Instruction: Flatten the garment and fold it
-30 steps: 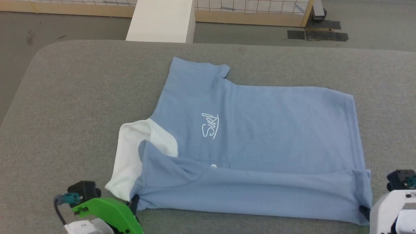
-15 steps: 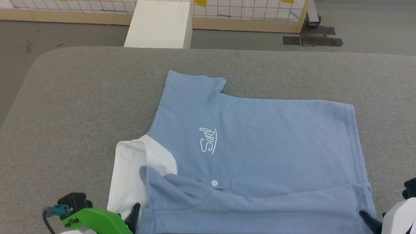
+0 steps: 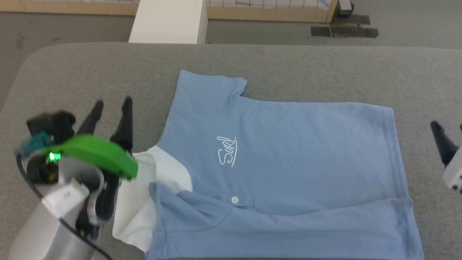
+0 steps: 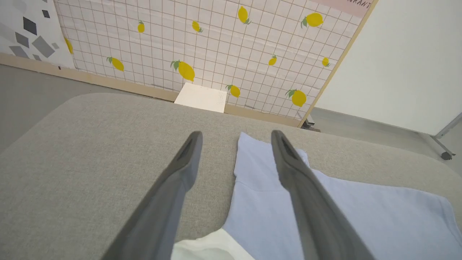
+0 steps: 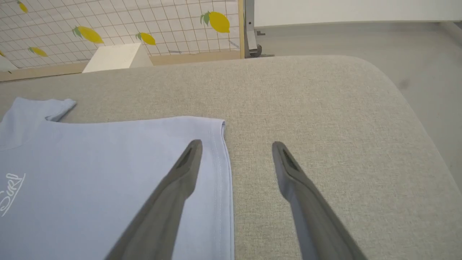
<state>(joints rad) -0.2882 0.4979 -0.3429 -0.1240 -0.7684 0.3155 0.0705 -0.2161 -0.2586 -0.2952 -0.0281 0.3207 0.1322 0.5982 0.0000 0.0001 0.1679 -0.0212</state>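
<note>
The garment (image 3: 288, 151), a light blue top with a white collar part (image 3: 137, 195) and a white script print, lies flat on the grey padded table (image 3: 90, 72). A strip along its near side is folded over onto the body. My left gripper (image 3: 112, 102) hovers open beside the garment's left edge, above the collar, holding nothing. In the left wrist view its open fingers (image 4: 235, 133) straddle the sleeve edge of the garment (image 4: 325, 216). My right gripper (image 3: 447, 126) is open past the hem. Seen from the right wrist, it (image 5: 236, 142) spans the garment's (image 5: 108, 162) hem edge.
A white box (image 3: 168, 21) stands on the floor beyond the table's far edge. A lemon-print grid panel (image 4: 216, 47) with a wooden frame stands behind it. Bare table surface lies to the left, right and far side of the garment.
Both grippers have opened, let go of the garment's near corners, and risen away along its sides. The folded near strip stays lying on the body. The head camera shifted slightly.
</note>
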